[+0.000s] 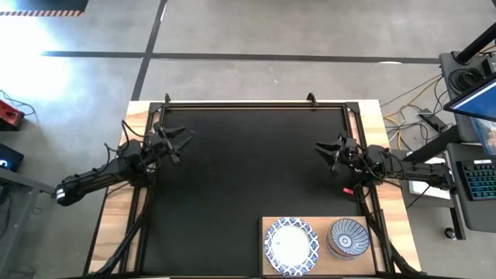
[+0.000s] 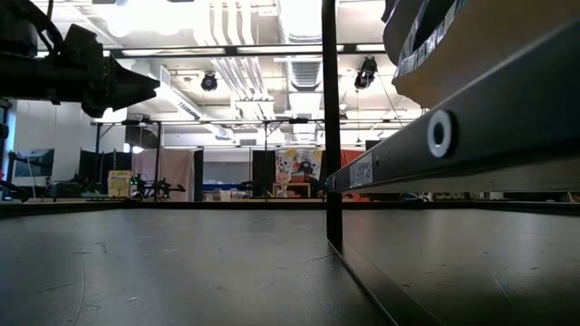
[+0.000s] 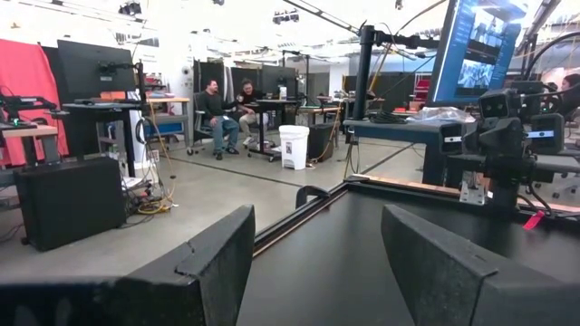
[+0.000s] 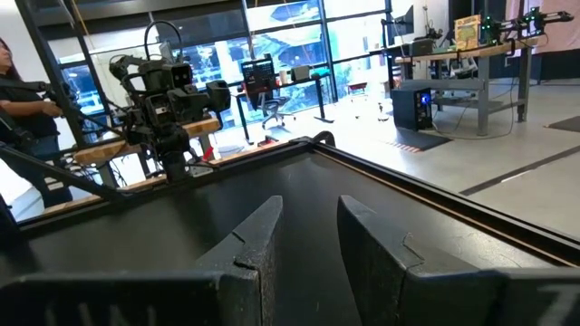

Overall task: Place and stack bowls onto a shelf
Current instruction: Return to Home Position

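- Now the left pincer (image 1: pixel 177 141) hovered wide open over the black mat (image 1: pixel 248 178), frame left.
- The right pincer (image 1: pixel 332 151), fingers narrowly parted, hung right of centre.
- A blue-rimmed white bowl (image 1: pixel 291 246) and a striped bowl stack (image 1: pixel 348 237) sat on the shelf (image 1: pixel 319 223), lower right.

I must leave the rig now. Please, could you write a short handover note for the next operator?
Left gripper: open, empty, at the left edge of the mat.
Right gripper: slightly open, empty, at its right edge.
On the shelf: a white blue-rimmed bowl beside a stack topped by a striped bowl; bowls beneath cannot be counted.
Done: no bowl shows off the shelf. Left: nothing visible.
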